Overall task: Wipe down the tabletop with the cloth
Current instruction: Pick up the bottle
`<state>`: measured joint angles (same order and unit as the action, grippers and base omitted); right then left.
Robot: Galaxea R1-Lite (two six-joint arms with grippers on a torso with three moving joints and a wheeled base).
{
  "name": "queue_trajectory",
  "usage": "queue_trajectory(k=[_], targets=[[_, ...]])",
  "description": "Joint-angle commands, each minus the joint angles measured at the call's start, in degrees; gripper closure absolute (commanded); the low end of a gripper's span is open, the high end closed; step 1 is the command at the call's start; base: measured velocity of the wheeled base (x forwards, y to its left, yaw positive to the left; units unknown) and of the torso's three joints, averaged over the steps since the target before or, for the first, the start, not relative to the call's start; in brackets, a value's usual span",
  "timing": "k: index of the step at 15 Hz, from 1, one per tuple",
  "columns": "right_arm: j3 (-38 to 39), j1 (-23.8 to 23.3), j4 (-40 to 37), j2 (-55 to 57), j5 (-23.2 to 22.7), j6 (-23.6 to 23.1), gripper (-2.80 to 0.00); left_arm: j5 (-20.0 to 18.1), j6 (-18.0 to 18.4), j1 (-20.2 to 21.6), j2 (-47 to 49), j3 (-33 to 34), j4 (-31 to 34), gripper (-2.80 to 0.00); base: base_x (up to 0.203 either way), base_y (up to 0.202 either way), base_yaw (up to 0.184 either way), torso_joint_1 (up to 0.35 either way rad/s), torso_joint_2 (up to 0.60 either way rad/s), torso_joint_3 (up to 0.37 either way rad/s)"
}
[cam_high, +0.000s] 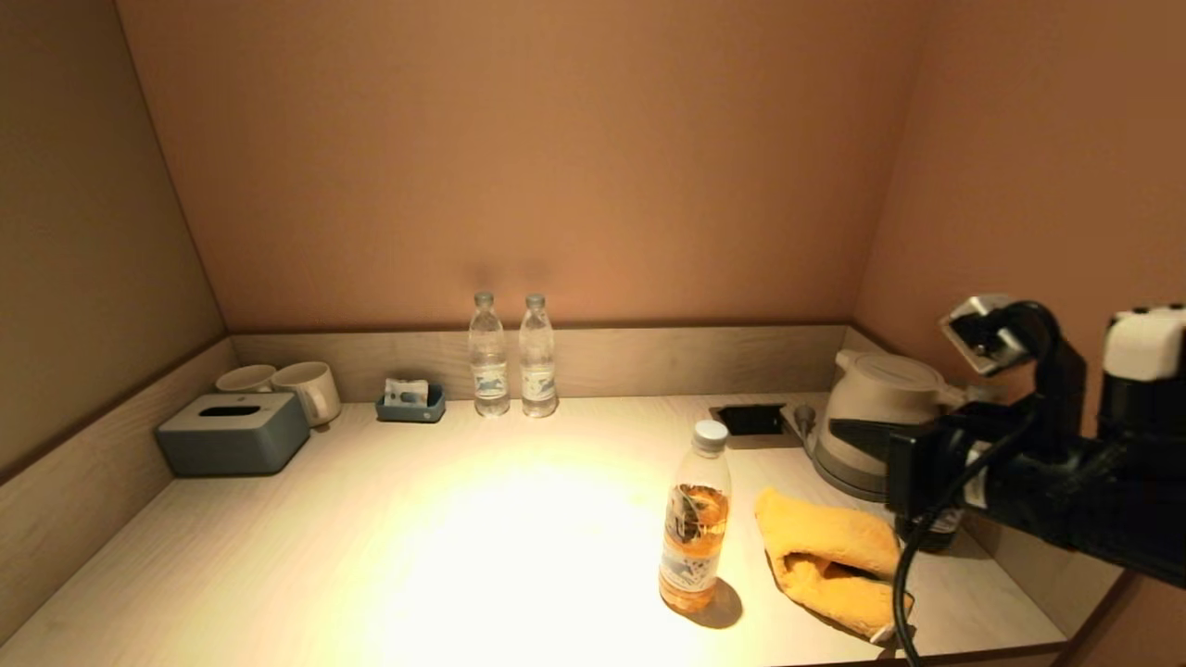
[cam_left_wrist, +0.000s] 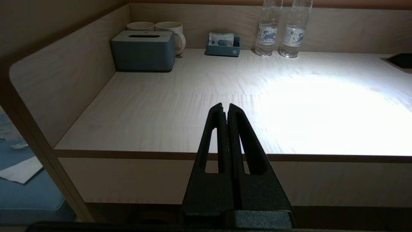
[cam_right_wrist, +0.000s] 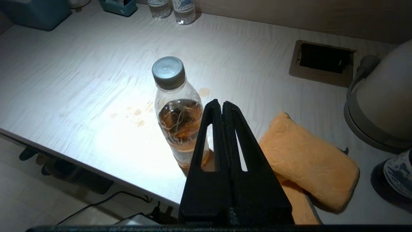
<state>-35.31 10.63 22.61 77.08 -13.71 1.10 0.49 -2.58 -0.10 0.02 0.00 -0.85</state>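
Observation:
A folded orange cloth [cam_high: 829, 560] lies on the light wood tabletop [cam_high: 463, 519] near the front right corner; it also shows in the right wrist view [cam_right_wrist: 309, 158]. My right gripper [cam_right_wrist: 222, 104] is shut and empty, held above the table's front edge, just short of the cloth and a tea bottle [cam_right_wrist: 178, 112]. Small brown stains [cam_right_wrist: 138, 113] mark the tabletop beside the bottle. My left gripper [cam_left_wrist: 225, 108] is shut and empty, held off the table's front edge on the left side; it is out of the head view.
The tea bottle [cam_high: 695, 519] stands just left of the cloth. A white kettle [cam_high: 876, 417] and a socket recess [cam_high: 750, 420] are at the back right. Two water bottles [cam_high: 511, 357], a small tray [cam_high: 410, 400], two cups [cam_high: 296, 384] and a grey tissue box [cam_high: 232, 433] line the back.

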Motion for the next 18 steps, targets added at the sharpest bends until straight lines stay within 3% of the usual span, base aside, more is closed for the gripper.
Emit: queue_trajectory(k=[1, 4, 14, 16, 17, 18], targets=[[0.14, 1.66, 24.61, 8.68, 1.84, -1.56, 0.0, 0.04, -0.05, 0.01, -0.02, 0.0, -0.03, 0.0, 0.0, 0.0, 0.0, 0.0, 0.0, 0.0], [2.61, 2.55, 31.18, 13.09, 1.93, -4.08, 0.0, 0.04, -0.05, 0.01, -0.02, 0.0, -0.03, 0.0, 0.0, 0.0, 0.0, 0.0, 0.0, 0.0], [3.26, 6.46, 33.64, 15.75, 1.9, -5.86, 0.0, 0.04, -0.05, 0.01, -0.02, 0.0, -0.03, 0.0, 0.0, 0.0, 0.0, 0.0, 0.0, 0.0], [4.1, 9.06, 33.55, 16.0, 2.29, -6.19, 0.0, 0.04, -0.05, 0.01, -0.02, 0.0, -0.03, 0.0, 0.0, 0.0, 0.0, 0.0, 0.0, 0.0], [4.63, 9.06, 33.69, 16.06, 2.29, -6.26, -2.8, 0.04, -0.05, 0.01, -0.02, 0.0, -0.03, 0.0, 0.0, 0.0, 0.0, 0.0, 0.0, 0.0], [5.25, 9.06, 33.72, 15.73, 2.29, -6.28, -2.8, 0.04, -0.05, 0.01, -0.02, 0.0, -0.03, 0.0, 0.0, 0.0, 0.0, 0.0, 0.0, 0.0]])
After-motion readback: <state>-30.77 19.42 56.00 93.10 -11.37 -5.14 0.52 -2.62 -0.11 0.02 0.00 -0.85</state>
